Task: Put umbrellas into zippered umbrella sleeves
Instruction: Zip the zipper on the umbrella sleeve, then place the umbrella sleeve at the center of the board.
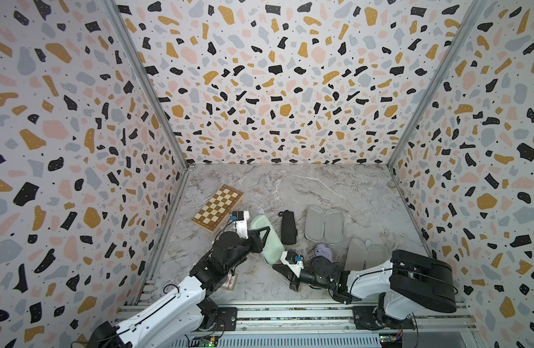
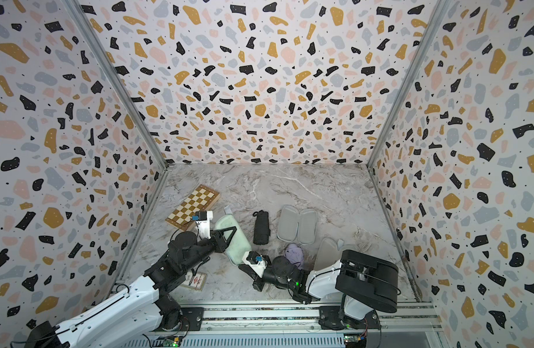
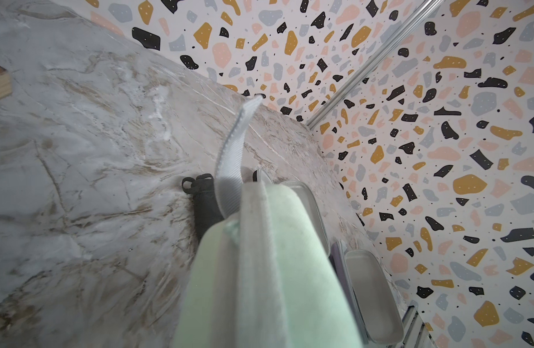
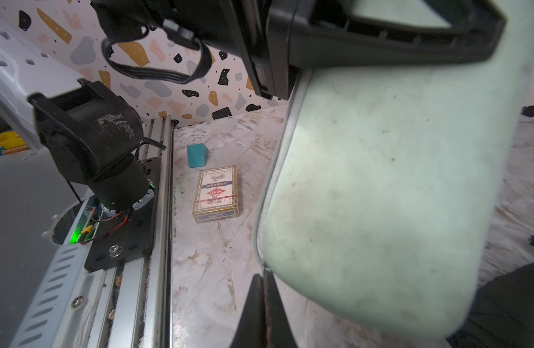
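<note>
Terrazzo-print walls box in the marble desk [image 1: 290,186], where I work on one of the zippered umbrella sleeves. My left fingers [image 4: 380,48] clamp narrowly across the mint green sleeve [image 1: 273,251], holding it tilted, not far from the chessboard box [image 1: 218,208]. Its two halves stand together with the grey zip band between them. My right fingers [image 4: 253,307] are pressed together at that sleeve's near corner, touching the zip edge; whether they pinch the puller I cannot tell. No mint umbrella shows anywhere, so I judge it is already inside and the step in hand is zipping this sleeve shut.

The black umbrella [image 1: 288,229] lies on the desk just beside it, and the lilac umbrella [image 1: 323,251] lies nearer my right arm. An open sleeve [image 1: 324,224] sits beside the black umbrella and a second open sleeve [image 1: 365,254] sits by my right arm, both grey lining up. The next move calls for my right fingers to follow the curved edge while my left fingers steady the shell; a slack hold could let it twist.
</note>
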### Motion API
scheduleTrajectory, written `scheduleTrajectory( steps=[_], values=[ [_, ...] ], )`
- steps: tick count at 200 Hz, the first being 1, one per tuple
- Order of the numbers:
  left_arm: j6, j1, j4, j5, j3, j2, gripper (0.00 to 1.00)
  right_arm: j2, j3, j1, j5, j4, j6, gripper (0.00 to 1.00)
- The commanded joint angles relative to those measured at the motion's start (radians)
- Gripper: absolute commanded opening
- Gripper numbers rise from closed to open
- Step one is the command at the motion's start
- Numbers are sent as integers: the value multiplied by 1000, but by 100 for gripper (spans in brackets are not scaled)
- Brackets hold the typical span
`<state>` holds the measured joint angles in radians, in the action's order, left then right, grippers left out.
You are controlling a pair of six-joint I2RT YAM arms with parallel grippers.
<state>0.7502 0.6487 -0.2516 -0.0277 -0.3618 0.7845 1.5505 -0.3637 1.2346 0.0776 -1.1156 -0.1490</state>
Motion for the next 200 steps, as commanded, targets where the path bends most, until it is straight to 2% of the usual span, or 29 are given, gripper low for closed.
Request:
scheduleTrajectory(
  steps=[1, 30, 66, 74, 91, 119, 138, 150, 168, 184, 200],
  values=[
    [15, -7, -172, 49, 23, -1, 0, -28, -74, 45, 104, -150, -88, 0],
    [47, -7, -222, 6, 58, -7, 0, -26, -96, 45, 23, -129, -133, 0],
    [41, -7, -118, 17, 81, -60, 0, -5, -81, 42, 13, -67, -131, 0],
    [49, -7, -120, 2, 104, -70, 6, 3, -73, 40, -2, -43, -135, 0],
    [86, -6, -159, -44, 158, -63, 13, 41, -59, 40, -18, -22, -142, 0],
    [132, -7, -223, -91, 220, 25, 14, 95, -48, 47, -31, -3, -154, 0],
    [161, -6, -301, -103, 269, 80, 19, 110, -46, 56, -58, 12, -161, 0],
    [163, -4, -290, -86, 285, 79, 27, 119, -49, 61, -72, 33, -162, 0],
    [159, -3, -239, -87, 294, 57, 51, 134, -48, 62, -73, 44, -171, 0],
    [156, -3, -190, -88, 311, 17, 60, 143, -48, 62, -81, 51, -179, 0],
    [152, -3, -124, -71, 333, -38, 76, 140, -42, 62, -94, 46, -185, 0]
  ],
)
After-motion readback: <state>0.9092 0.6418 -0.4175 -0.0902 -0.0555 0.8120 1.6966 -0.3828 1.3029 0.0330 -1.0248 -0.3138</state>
